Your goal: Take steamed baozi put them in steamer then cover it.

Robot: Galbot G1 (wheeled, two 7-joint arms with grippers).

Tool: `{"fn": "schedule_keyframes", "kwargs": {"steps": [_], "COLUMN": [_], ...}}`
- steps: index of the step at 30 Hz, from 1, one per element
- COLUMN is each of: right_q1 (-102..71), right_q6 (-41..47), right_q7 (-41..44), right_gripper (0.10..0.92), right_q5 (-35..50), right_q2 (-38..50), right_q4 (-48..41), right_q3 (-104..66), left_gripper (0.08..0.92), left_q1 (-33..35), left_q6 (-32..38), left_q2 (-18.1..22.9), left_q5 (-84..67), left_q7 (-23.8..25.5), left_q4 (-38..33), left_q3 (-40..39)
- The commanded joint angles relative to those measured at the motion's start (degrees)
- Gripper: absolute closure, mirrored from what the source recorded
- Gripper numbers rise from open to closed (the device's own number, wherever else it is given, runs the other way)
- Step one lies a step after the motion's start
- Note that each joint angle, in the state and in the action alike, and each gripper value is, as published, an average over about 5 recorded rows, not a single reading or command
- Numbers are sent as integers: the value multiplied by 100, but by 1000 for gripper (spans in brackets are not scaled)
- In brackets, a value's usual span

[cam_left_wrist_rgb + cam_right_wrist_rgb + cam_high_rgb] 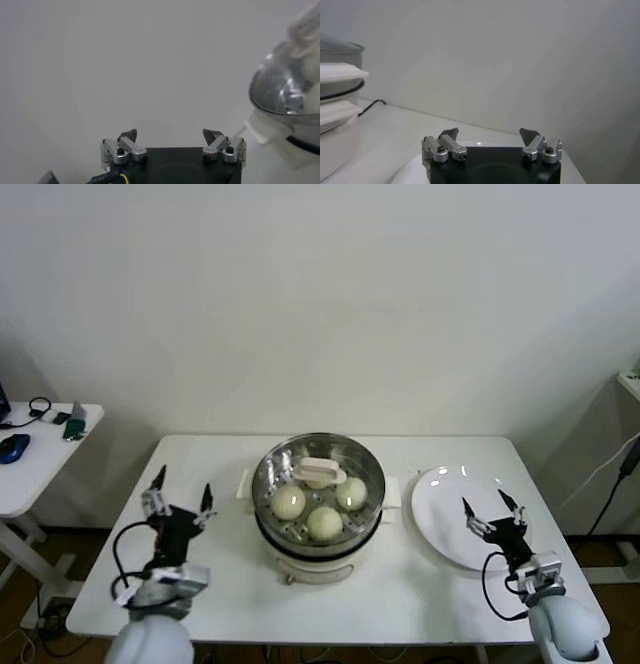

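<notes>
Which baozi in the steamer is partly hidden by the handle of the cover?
The rear baozi, farthest from the robot: the cover's bar handle crosses it. The three nearer ones show fully through the glass.

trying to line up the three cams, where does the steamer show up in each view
Head view: the steamer sits mid-table, lid on, between the two grippers.
Left wrist view: its steel bowl and white base fill the right edge.
Right wrist view: only its white base and rim show at the left edge.
Shared landmark: the white table under it, also in both wrist views.
</notes>
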State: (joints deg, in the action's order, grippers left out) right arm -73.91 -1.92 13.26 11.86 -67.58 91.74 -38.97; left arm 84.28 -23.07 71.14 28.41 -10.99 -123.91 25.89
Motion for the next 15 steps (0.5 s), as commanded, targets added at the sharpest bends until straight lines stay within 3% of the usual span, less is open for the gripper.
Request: {"fn": "schedule_keyframes", "kwargs": {"steps": [1,6,15], "right_q1": [-117,-204,-266], "right_q6": [-56,-89,-158], "right_q7": [73,83,67], "right_gripper": [203,203,203], "right_q5": [18,50,78], "right_q2": [-19,-8,-63], "right_q4": [96,165,274], "right_q3": [-19,-25,-38], "left_gripper": [177,177,177], "left_q1": [931,1049,1211], "left_q6": [3043,3399,3573], "left_q2": [888,1016,1095], "left_q5": [-3137,-3034,-3551], "left_q7": [206,352,789], "left_q4": [858,1356,1403], "left_q3": [2195,2327,2402]}}
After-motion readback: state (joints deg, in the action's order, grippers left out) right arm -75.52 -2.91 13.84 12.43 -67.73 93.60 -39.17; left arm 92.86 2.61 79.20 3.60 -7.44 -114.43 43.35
